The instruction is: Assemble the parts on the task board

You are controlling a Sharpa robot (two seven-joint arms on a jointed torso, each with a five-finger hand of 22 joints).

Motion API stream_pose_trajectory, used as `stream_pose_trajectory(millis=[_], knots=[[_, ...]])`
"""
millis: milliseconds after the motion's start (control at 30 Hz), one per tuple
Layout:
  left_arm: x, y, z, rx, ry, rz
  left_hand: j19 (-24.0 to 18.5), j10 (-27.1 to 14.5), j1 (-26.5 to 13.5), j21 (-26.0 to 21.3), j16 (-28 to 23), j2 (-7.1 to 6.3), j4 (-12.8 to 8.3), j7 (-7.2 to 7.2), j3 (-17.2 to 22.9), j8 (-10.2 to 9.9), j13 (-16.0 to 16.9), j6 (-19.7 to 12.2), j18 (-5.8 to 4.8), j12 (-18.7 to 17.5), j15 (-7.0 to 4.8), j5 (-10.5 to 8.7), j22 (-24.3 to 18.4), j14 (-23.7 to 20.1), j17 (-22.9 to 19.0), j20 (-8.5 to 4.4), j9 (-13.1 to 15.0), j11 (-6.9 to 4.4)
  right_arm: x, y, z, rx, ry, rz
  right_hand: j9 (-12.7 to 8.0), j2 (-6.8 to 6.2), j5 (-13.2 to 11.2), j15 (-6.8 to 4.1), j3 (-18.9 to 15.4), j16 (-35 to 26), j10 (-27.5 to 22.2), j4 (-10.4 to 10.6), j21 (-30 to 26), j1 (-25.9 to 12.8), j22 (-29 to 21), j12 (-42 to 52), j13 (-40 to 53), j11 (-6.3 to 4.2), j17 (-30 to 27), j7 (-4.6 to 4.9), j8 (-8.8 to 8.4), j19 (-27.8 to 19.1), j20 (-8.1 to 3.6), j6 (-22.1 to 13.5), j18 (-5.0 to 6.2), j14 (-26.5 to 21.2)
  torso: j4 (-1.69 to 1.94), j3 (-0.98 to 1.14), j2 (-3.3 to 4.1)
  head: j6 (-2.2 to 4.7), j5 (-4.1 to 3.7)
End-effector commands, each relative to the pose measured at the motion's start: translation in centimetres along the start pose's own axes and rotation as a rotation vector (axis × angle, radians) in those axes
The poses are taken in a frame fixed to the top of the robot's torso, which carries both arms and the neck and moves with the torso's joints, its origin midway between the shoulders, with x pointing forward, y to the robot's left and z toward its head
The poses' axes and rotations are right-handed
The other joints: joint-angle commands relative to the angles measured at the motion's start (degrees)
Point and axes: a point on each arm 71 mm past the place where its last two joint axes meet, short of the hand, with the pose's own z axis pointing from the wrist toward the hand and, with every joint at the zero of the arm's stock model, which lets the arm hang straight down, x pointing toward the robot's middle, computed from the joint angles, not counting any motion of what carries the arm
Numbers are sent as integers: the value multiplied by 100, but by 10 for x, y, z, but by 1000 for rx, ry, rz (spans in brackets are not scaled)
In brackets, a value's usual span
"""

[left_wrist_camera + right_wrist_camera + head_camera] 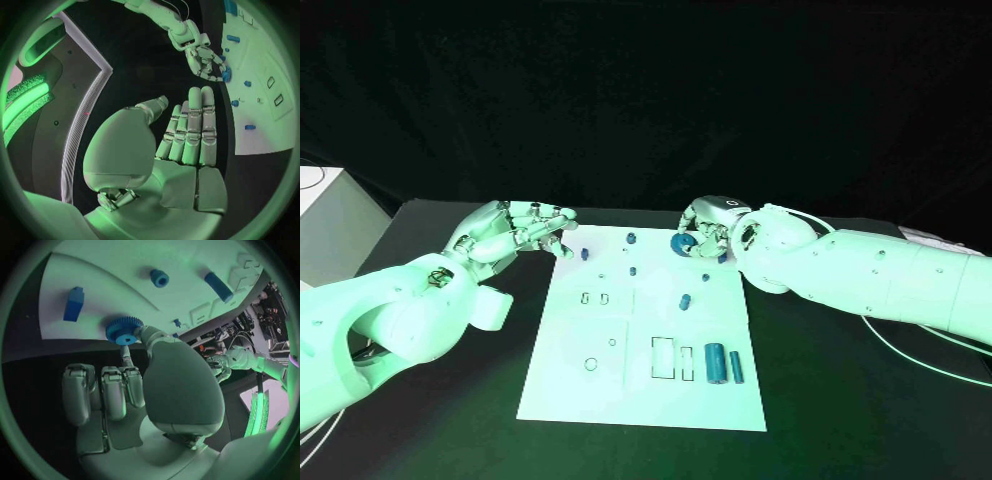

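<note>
Gear [124,330], blue and toothed, sits pinched between my right hand's [707,228] thumb and a fingertip [127,360], at the upper right corner of the task board [625,385] in the head view. My grip looks thin: I hold it by its edge only, so I judge it could twist or drop as I lower it, and land tilted beside its seat. I cannot tell which spot it belongs on. A small blue peg [632,238] stands close by, and my knuckles could knock it. My left hand [516,230] hovers at the board's upper left, fingers gently curled and side by side, holding nothing.
</note>
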Motion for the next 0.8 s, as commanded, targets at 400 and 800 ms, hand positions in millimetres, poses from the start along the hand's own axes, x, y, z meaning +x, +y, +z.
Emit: stream_pose_trajectory(millis=[400, 800], knots=[[3, -1, 1, 4, 22, -7, -33, -48, -48, 33, 20, 5, 18, 1, 5, -24, 4, -31, 0, -27, 18, 13, 7, -40, 7, 12, 10, 10, -5, 52, 8, -126, -64, -33, 8, -92, -56, -14, 165, 33, 238, -33, 46, -16, 960, 43, 1123, -41, 1469, -15, 58, 339, -27, 64, -64, 588, 4, -9, -1, 9, 33], [6, -1, 3, 5, 31, -9, -42, -53, -56, 39, 25, 9, 25, 3, 2, -26, 4, -34, 0, -27, 21, 12, 11, -45, 11, 15, 10, 12, 2, 91, 24, -191, -105, -81, 4, -105, -116, -14, 227, 34, 235, -59, 55, -34, 972, 38, 1118, -41, 1473, -14, 57, 344, -29, 58, -67, 589, 22, -10, -2, -6, 77]])
